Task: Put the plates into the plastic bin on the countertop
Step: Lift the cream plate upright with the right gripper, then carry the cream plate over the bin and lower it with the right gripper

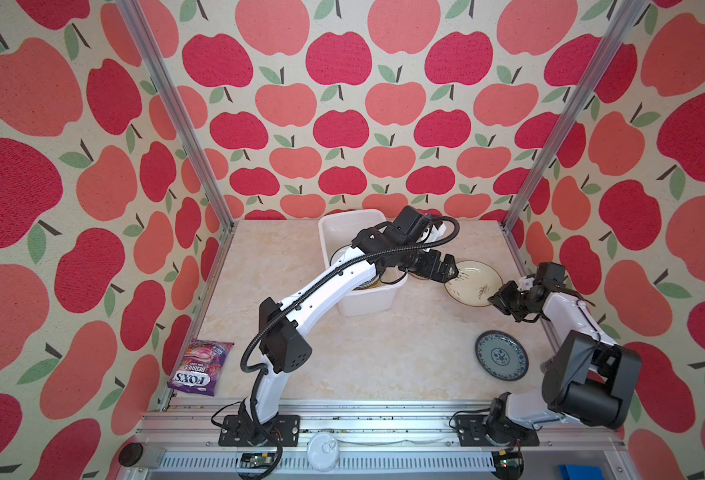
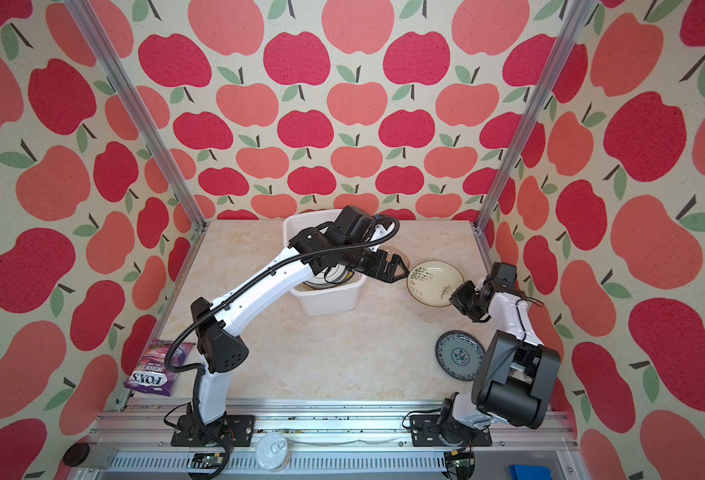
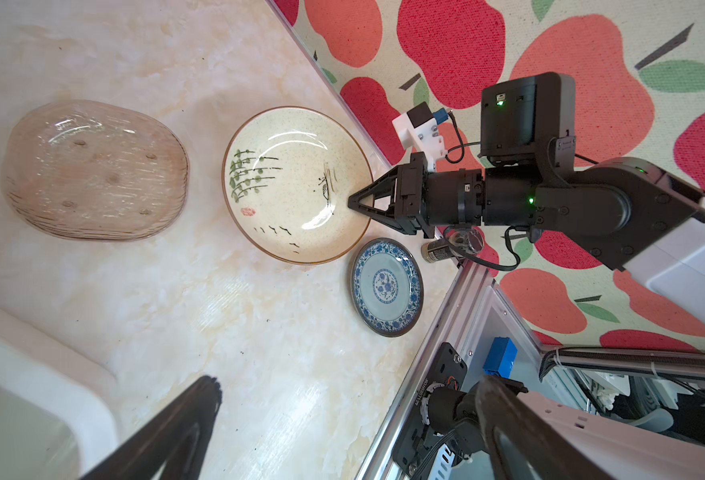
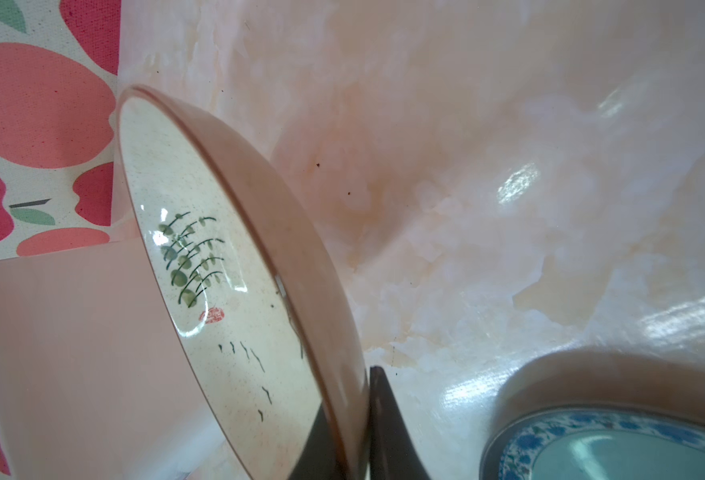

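A cream plate [image 1: 473, 282] [image 2: 436, 282] painted with green stems sits right of the plastic bin [image 1: 325, 243] [image 2: 289, 235]. My right gripper [image 1: 496, 297] [image 3: 352, 202] [image 4: 350, 424] is shut on this plate's [image 4: 217, 311] rim. The left gripper [image 1: 452, 268] [image 3: 350, 386] is open and empty, hovering at the plate's [image 3: 292, 183] opposite edge. A translucent brown plate [image 3: 93, 170] lies on the countertop [image 1: 384, 345] beside the bin, mostly hidden under my left arm in both top views. A blue-patterned plate [image 1: 501, 354] [image 2: 458, 355] [image 3: 386, 286] lies front right. Stacked plates [image 1: 367, 286] show inside the bin.
A purple candy bag [image 1: 201, 365] lies at the front left corner. A small dark can [image 3: 438, 251] stands by the right rail. A white round lid [image 1: 321, 451] rests on the front frame. Aluminium posts [image 1: 521, 216] stand at the back corners.
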